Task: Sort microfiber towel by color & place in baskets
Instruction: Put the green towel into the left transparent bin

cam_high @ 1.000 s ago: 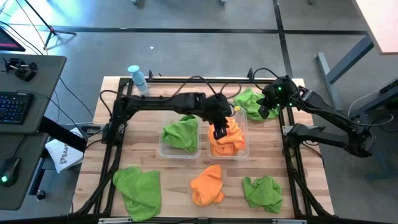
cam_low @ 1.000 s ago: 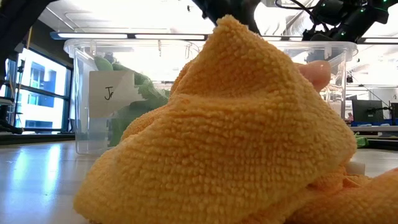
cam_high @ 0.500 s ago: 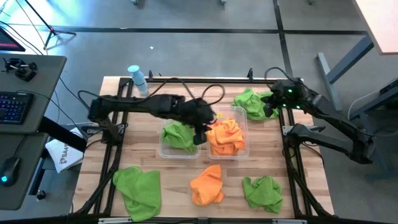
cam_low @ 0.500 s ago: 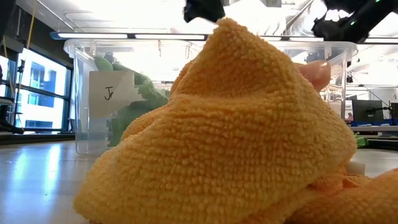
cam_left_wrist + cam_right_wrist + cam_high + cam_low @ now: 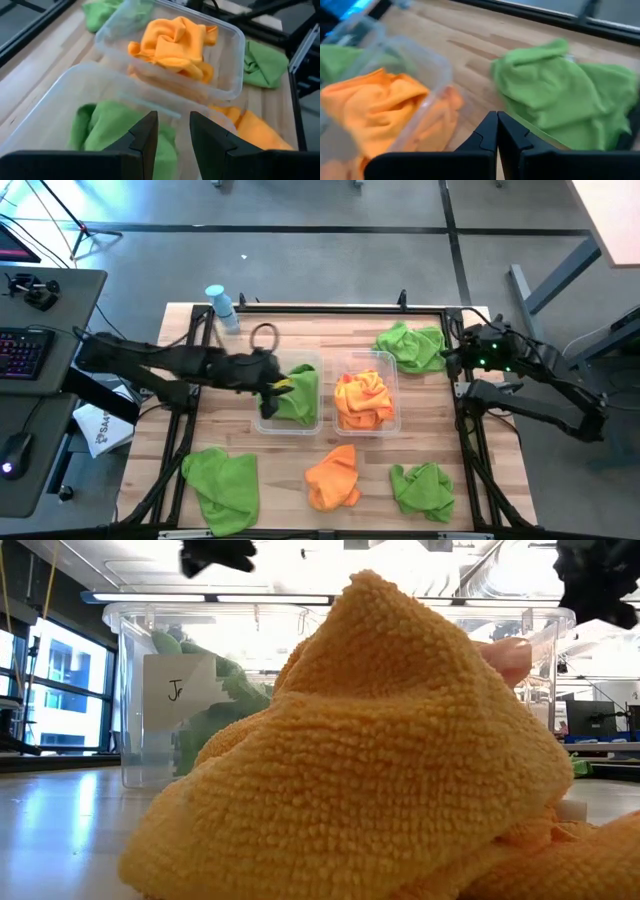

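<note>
— While the left gripper [image 5: 268,402] hangs over the left basket [image 5: 262,421], what are its fingers doing?

— They stand parted with a narrow gap, nothing between them. In the left wrist view the two dark fingers [image 5: 145,142] frame the green towel [image 5: 100,131] lying in that bin.

— And the right gripper [image 5: 452,360]?

— It sits at the table's right edge, just beside the green towel at the back right [image 5: 412,346]. Its fingers [image 5: 487,131] are pressed together, empty — the wrist view shows them closed with that green cloth ahead on the wood.

— Where are the sorted towels?

— One green towel [image 5: 295,395] lies in the left basket; a bunched orange towel [image 5: 364,399] fills the right basket [image 5: 392,423]. The two bins stand side by side at the middle of the wooden table [image 5: 190,355].

— What is loose?

— Three towels along the front: a green one at the front left [image 5: 222,481], an orange one at the front centre [image 5: 333,477], and a green one at the front right [image 5: 422,488]. The orange front one fills most of the low view [image 5: 360,770], with the clear bins behind it.

— Anything else on the table?

— A small pale-blue bottle [image 5: 221,307] at the back left corner.
</note>
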You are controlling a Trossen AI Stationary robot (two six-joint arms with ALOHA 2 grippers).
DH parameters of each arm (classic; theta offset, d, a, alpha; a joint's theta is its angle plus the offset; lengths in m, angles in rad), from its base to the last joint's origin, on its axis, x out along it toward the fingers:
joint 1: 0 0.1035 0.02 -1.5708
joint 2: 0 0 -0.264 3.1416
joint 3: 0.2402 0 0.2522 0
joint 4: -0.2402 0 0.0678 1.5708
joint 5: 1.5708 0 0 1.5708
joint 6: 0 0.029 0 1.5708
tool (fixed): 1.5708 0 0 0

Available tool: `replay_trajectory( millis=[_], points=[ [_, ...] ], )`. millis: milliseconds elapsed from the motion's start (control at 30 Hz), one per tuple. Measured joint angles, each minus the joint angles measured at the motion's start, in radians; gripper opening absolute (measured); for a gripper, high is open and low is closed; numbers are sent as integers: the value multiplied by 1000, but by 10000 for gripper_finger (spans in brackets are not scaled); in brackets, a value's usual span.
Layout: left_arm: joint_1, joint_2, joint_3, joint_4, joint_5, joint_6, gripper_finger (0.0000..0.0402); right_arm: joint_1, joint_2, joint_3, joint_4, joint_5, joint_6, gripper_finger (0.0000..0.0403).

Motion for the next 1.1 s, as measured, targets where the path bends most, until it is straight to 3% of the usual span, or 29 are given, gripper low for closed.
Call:
replay_trajectory(
  millis=[167, 400, 467, 600, 867, 1100],
  points=[
    [-41, -127, -87, 7, -60, -55, 101, 64, 71, 4, -13, 101, 113, 0],
    [-50, -189, -118, 29, -75, -69, 101, 42, 331, 4, -4, 286, 199, 0],
    [-50, -189, -118, 30, -75, -70, 101, 0, 413, 4, -4, 265, 193, 1],
    [-50, -184, -118, 29, -71, -79, 101, -117, 568, 4, 27, 128, 85, 10],
    [-62, -183, -119, 29, -68, -122, 101, -352, 734, 4, 204, 46, -42, 56],
    [-83, -184, -119, 29, -95, -148, 101, -423, 876, 4, 228, 45, -68, 116]
  ],
)
